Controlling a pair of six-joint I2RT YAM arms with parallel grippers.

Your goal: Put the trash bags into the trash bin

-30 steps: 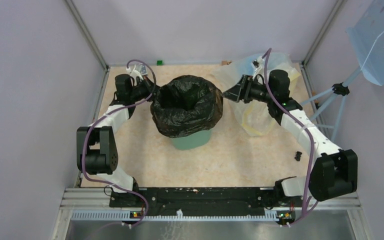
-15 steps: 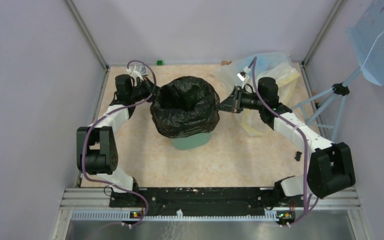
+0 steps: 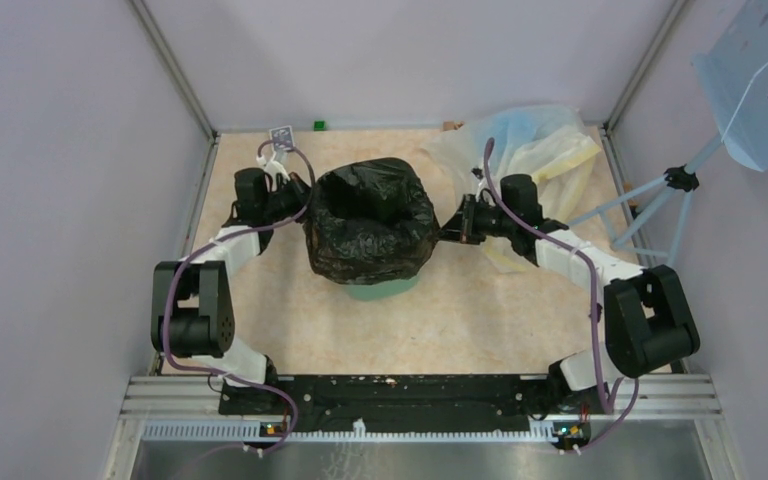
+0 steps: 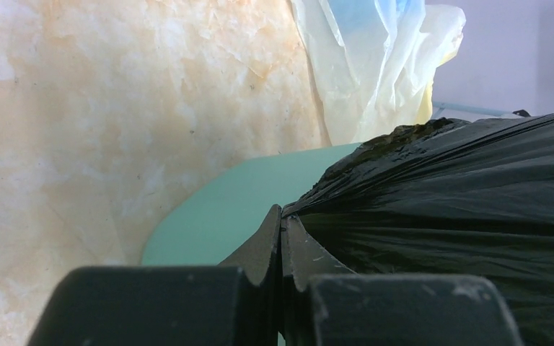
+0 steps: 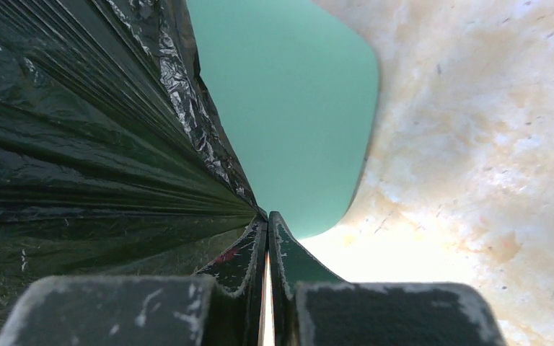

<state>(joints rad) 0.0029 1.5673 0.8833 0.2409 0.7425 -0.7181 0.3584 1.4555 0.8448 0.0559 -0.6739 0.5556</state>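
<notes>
Since the earlier frame the right claw (image 3: 447,232) has moved down beside the black trash bag (image 3: 370,225) and closed on its near edge; the left claw (image 3: 305,205) grips the opposite edge, jaws closed on film. The bag is stretched between the two claws, mouth open, skirt drawn down over the mint-green bin (image 3: 380,292) beneath them. Judged mostly done; seating and release remain. The bin rim is hidden; the bag's interior is too dark to confirm depth; the pinched film is visible running into either claw.
</notes>
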